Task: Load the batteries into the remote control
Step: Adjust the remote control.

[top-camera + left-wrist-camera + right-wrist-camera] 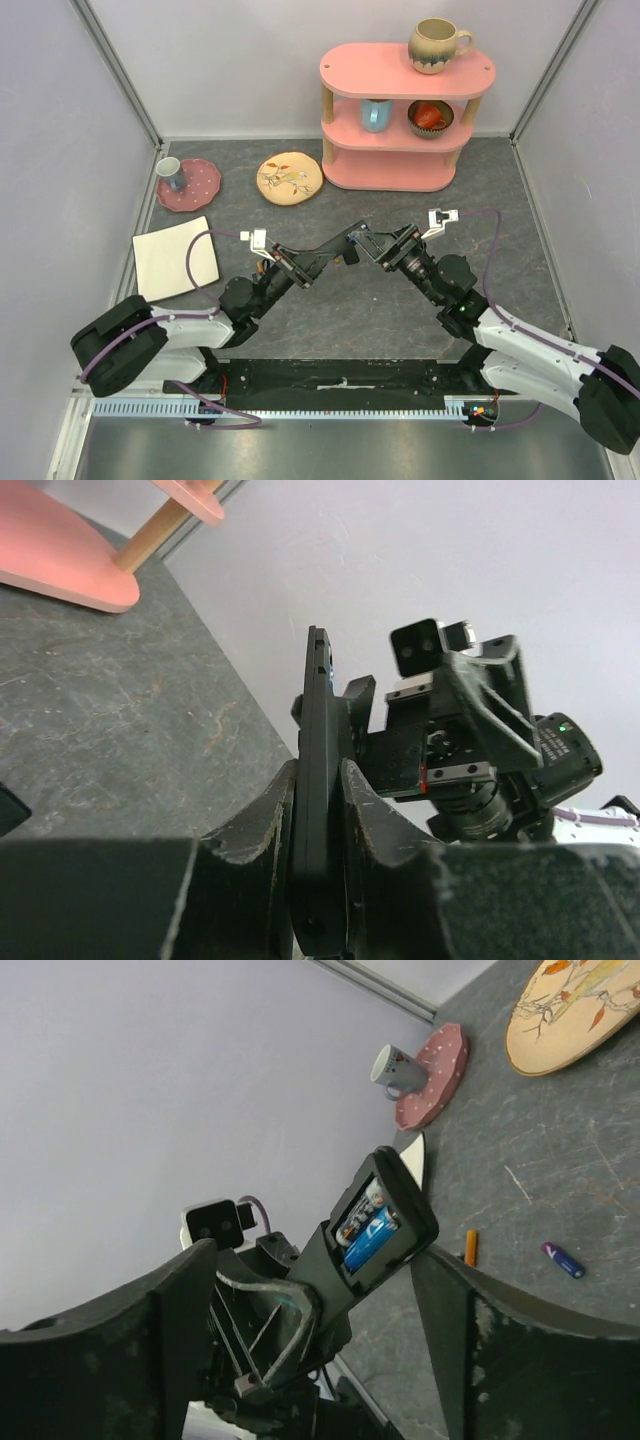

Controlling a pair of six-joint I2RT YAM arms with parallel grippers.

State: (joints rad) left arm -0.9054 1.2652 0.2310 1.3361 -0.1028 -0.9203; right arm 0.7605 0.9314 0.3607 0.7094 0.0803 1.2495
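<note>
The remote control [320, 780] is a slim black bar, seen edge-on and clamped between my left gripper's [318, 770] two fingers. In the right wrist view its raised end [375, 1225] shows an uncovered compartment with a blue battery [368, 1240] and a paler one [362, 1215] lying side by side. My right gripper [315, 1255] stands open, one finger on each side of that end and touching nothing. An orange battery [470, 1247] and a purple-blue one [563, 1259] lie loose on the table. From above, both grippers meet mid-table: left [305, 262], right [375, 247], remote [335, 247] between.
A pink shelf [405, 110] with mugs and a bowl stands at the back. A pink plate [200, 190] with a cup, a patterned cream plate [289, 178] and a white square plate [175, 257] sit at the back left. Walls close in on three sides.
</note>
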